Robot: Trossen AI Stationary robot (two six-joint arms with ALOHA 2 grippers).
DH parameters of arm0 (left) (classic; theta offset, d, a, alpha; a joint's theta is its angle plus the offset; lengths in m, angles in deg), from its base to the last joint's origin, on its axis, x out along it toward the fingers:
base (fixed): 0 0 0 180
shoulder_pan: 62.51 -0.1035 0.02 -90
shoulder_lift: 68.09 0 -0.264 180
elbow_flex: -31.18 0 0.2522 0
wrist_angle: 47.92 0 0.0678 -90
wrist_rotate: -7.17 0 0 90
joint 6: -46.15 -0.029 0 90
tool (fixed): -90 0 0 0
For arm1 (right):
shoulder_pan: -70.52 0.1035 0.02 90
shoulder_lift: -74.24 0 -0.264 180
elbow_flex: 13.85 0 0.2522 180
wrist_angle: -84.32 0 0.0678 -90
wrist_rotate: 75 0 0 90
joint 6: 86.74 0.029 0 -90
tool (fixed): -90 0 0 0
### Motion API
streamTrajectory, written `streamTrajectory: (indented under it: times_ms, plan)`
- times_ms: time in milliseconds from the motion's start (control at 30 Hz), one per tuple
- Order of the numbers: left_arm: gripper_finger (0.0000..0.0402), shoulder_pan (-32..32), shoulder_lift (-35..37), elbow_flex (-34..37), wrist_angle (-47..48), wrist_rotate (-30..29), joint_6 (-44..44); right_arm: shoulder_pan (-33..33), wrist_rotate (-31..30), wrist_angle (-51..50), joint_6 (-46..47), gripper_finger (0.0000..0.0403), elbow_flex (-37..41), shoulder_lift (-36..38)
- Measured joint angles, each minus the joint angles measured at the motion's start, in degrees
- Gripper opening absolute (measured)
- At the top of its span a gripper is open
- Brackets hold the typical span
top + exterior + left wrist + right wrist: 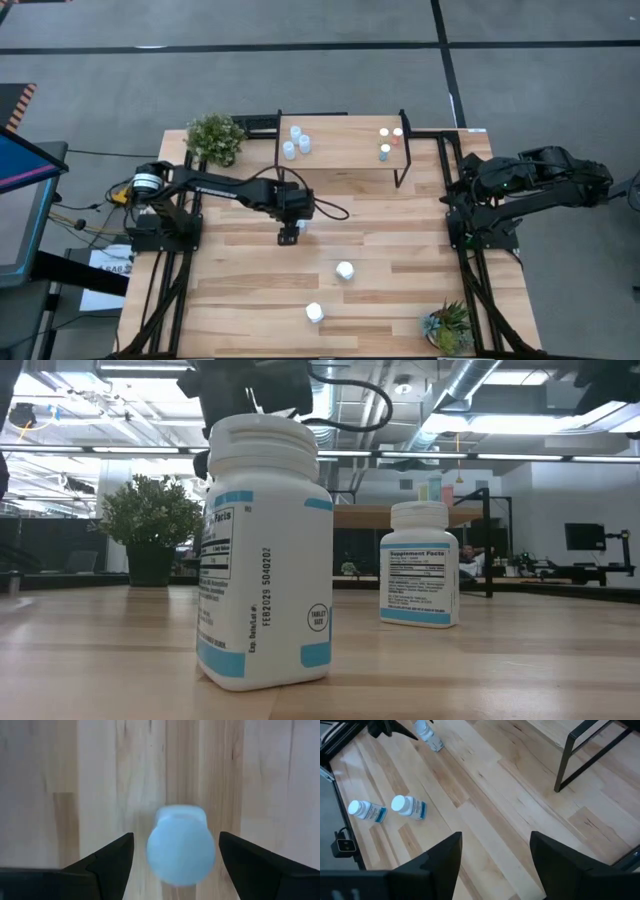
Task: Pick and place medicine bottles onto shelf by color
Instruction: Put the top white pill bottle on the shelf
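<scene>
My left gripper (290, 236) points down over the table's middle, open, with one finger on each side of a small pale-blue bottle (180, 852). The bottle stands upright on the tabletop and touches neither finger; it also shows in the right wrist view (429, 738). Two white bottles (345, 270) (314, 313) stand on the table nearer the front. The shelf (340, 160) at the back carries pale-blue bottles (297, 142) at its left end and small coloured ones (389, 140) at its right end. My right gripper (496, 837) is open and empty at the table's right edge.
One potted plant (215, 138) stands at the back left beside the shelf, another (447, 325) at the front right corner. The shelf's black legs (580, 760) stand between the right arm and the table's middle. In the low view a white bottle (265, 550) stands close to the camera.
</scene>
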Motion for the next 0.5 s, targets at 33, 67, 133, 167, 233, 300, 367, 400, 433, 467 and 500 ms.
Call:
streamTrajectory:
  times_ms: [33, 67, 133, 167, 233, 300, 367, 400, 433, 467, 500]
  plan:
    - [0.0277, 0.00, -0.20, 0.00, -0.41, 0.22, -0.02, 0.00, 0.03, -0.02, 0.00, 0.0255, 0.00, 0.00]
    - [0.0277, 0.00, -0.38, 0.00, -0.87, 0.22, 0.00, 0.00, 0.05, -0.06, 0.00, 0.0255, 0.00, 0.02]
    - [0.0276, 0.00, -0.84, -0.02, -1.77, 0.24, -0.02, 0.00, 0.05, -0.28, 0.00, 0.0255, 0.00, 0.00]
    - [0.0276, 0.00, -0.89, -0.02, -1.18, 0.24, -0.02, 0.00, 0.05, -0.31, 0.00, 0.0255, 0.00, 0.00]
    - [0.0276, 0.00, -0.89, 0.00, -1.02, 0.24, -0.18, 0.00, 0.05, -0.33, 0.00, 0.0255, 0.00, 0.02]
    - [0.0276, 0.00, -0.91, 0.00, -0.77, 0.24, -1.03, 0.00, 0.05, -0.39, 0.00, 0.0255, 0.00, 0.00]
    - [0.0276, 0.00, -0.91, 0.00, -0.74, 0.24, -1.90, 0.00, 0.05, -0.72, 0.00, 0.0255, -0.01, 0.00]
    - [0.0276, 0.00, -0.91, 0.00, -0.77, 0.24, -2.45, 0.00, 0.05, -1.00, 0.00, 0.0255, 0.00, 0.00]
    - [0.0275, 0.00, -0.91, 0.00, -0.74, 0.24, -2.82, 0.00, 0.05, -1.19, 0.04, 0.0255, -0.02, 0.01]
    - [0.0273, 0.00, -0.91, 0.00, -0.76, 0.24, -3.03, 0.00, 0.05, -1.28, 0.09, 0.0255, 0.00, 0.01]
    - [0.0270, 0.00, -0.91, 0.00, -0.81, 0.24, -3.07, 0.00, 0.05, -1.25, 0.09, 0.0255, 0.00, 0.00]
